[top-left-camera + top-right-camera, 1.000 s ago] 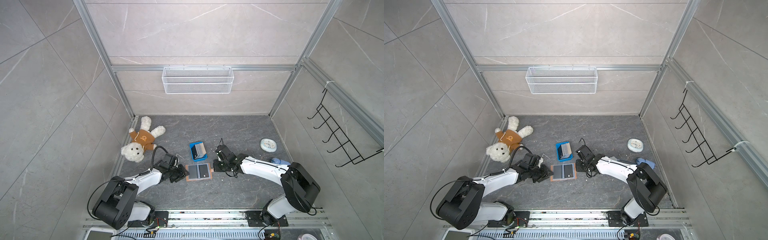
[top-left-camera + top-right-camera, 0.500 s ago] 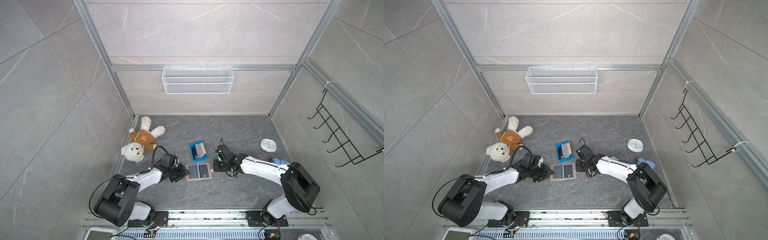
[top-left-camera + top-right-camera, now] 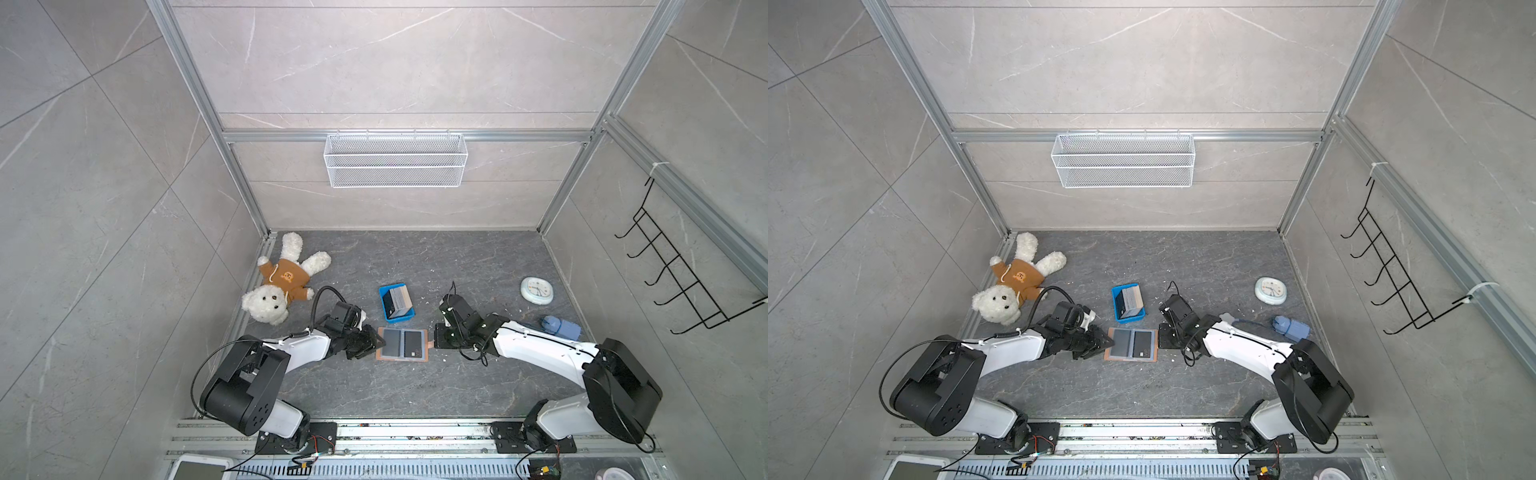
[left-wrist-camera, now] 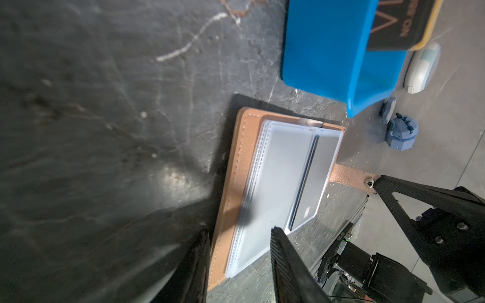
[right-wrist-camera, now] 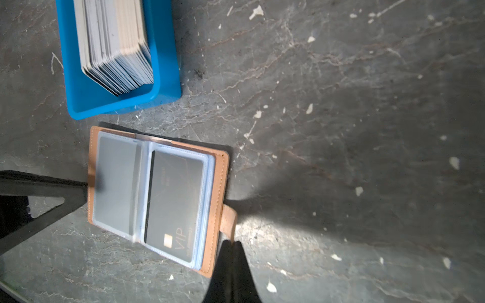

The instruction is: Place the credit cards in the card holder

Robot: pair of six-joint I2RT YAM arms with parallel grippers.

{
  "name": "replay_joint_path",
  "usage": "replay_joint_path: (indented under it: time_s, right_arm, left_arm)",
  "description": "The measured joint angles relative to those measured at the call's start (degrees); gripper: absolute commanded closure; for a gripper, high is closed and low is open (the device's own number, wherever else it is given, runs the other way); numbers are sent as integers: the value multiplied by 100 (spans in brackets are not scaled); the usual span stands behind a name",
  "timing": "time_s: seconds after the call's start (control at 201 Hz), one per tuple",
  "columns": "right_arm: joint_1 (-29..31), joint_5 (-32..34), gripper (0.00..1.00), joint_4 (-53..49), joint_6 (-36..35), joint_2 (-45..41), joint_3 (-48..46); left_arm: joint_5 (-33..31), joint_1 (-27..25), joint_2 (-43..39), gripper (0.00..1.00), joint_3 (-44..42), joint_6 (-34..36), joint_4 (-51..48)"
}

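One clenched right end effector [image 5: 232, 246] alone is touching the strap [image 5: 227, 220] of the card holder [image 5: 220, 183] at 3 o'clock, so the released left end effector [image 4: 239, 232] at 9 o'clock may be shoving it askew across the worktop [image 5: 341, 131], credit cards [image 5: 118, 44] waiting at 12 o'clock.

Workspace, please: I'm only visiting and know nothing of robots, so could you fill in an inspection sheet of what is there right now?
Surface: dark grey marbled tabletop, pale flecks scattered.
Job's things: card holder lies open, one black VIP card sleeved; card stack stands in blue tray.
Clutter: teddy bear, round clock, small blue object.
Hands: left hand open, fingers astride the holder's edge opposite its strap; right hand shut, tip on that strap.
Cables: black cable loops over left arm; thin wire by right wrist.
Surroundings: grey tiled walls, white wire basket, black hook rack.
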Motion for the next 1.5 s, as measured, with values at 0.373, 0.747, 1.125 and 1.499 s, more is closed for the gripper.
replay_joint_path:
  time_s: [0.373,0.747,1.125,1.499]
  right_arm:
    - [0,90,99,-330,258,-992,-848]
    - [0,179,99,-426,302,-1097,-938]
    - [0,151,99,-302,299,-691,-925]
    - [9,-7,99,63,299,-192,-828]
  left_arm:
    - [-133,-861,-7,61,-125,-175,328]
    - [-125,-898,-24,55,-146,-315,404]
    - [164,-776,210,55,-33,-302,535]
    - [509,-765,337,57,-28,-275,748]
